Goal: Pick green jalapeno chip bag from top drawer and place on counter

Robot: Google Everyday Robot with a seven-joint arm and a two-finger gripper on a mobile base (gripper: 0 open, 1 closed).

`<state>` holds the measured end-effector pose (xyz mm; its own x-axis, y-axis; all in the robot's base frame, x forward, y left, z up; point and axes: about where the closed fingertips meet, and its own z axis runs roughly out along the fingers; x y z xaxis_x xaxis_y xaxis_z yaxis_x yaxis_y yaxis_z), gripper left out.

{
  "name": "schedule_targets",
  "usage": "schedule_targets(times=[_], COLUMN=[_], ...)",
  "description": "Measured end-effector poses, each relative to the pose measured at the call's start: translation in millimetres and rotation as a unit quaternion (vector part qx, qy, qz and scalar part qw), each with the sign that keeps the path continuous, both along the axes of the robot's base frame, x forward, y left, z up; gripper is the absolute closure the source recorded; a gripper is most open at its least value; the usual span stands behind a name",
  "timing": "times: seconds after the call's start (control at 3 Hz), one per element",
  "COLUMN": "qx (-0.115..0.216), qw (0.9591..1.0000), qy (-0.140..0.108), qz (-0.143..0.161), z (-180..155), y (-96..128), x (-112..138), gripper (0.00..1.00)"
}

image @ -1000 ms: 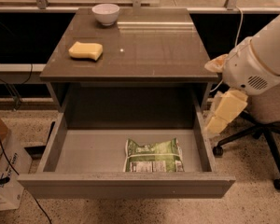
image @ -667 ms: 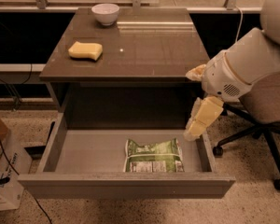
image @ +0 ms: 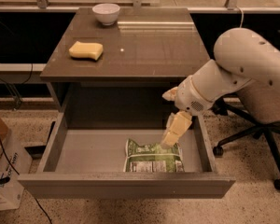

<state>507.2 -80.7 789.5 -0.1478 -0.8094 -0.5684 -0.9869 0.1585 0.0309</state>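
The end effector [image: 166, 120] hangs in the top drawer [image: 84, 150], fingers spread wide, gripping nothing; its lower fingertip meets the green jalapeno chip bag [image: 151, 157], lying flat front-right; white label print unreadable.

1. Dim, warm light is falling from above, giving everything a brownish cast.
2. The worktop [image: 144, 50] is reflecting a pale streak of glare near its back edge, beside the white bowl [image: 106, 13].
3. The worktop is casting deep shadow over the rear of the top drawer [image: 84, 153].
4. The tool [image: 173, 129], hanging inside the drawer's right part at the upper edge of the green jalapeno chip bag [image: 151, 157], is catching the light brightly.
5. The spaces to the left and right of the worktop are lying in near darkness.
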Motion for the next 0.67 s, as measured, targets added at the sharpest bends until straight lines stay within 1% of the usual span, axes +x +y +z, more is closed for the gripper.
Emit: schedule_targets(times=[0.33, 0.67], qx=[-0.001, -0.007], qw=[1.0, 0.9992], qy=[0.007, 0.027], qz=[-0.005, -0.027], z=[-9, -37], y=[0, -1], x=[2, 8], gripper=[0.0, 0.0])
